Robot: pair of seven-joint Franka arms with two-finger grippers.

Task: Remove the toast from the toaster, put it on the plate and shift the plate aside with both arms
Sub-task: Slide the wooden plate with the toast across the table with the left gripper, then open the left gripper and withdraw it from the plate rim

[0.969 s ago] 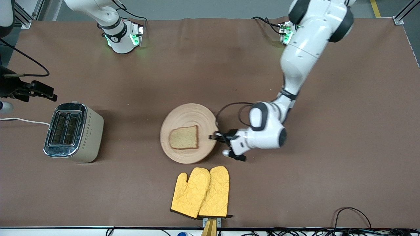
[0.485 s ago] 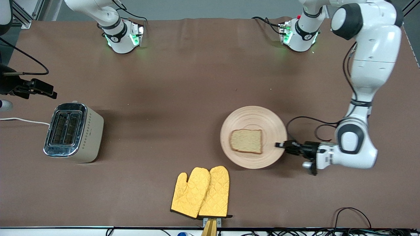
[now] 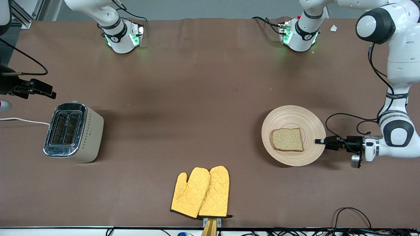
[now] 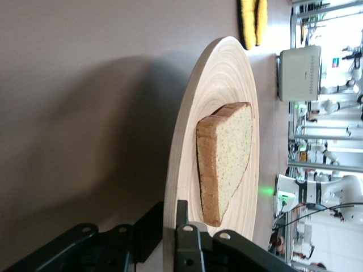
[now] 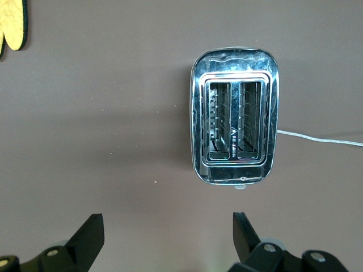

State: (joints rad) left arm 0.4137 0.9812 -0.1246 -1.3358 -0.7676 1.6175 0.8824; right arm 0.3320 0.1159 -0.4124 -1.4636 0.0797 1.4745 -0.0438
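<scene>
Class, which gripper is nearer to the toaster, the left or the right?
Right. The right gripper hangs open above the table beside the toaster. The left gripper clamps the plate rim, toward the left arm's end of the table.

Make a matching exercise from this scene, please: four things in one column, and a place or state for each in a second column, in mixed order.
Things
1. toast
2. left end effector
3. right end effector
4. oven mitts

Places or states
A. open, above the toaster
B. lying on the plate
C. shut on the plate's rim
D. on the table, nearest the front camera

Pairs: 1-B, 2-C, 3-A, 4-D
</scene>
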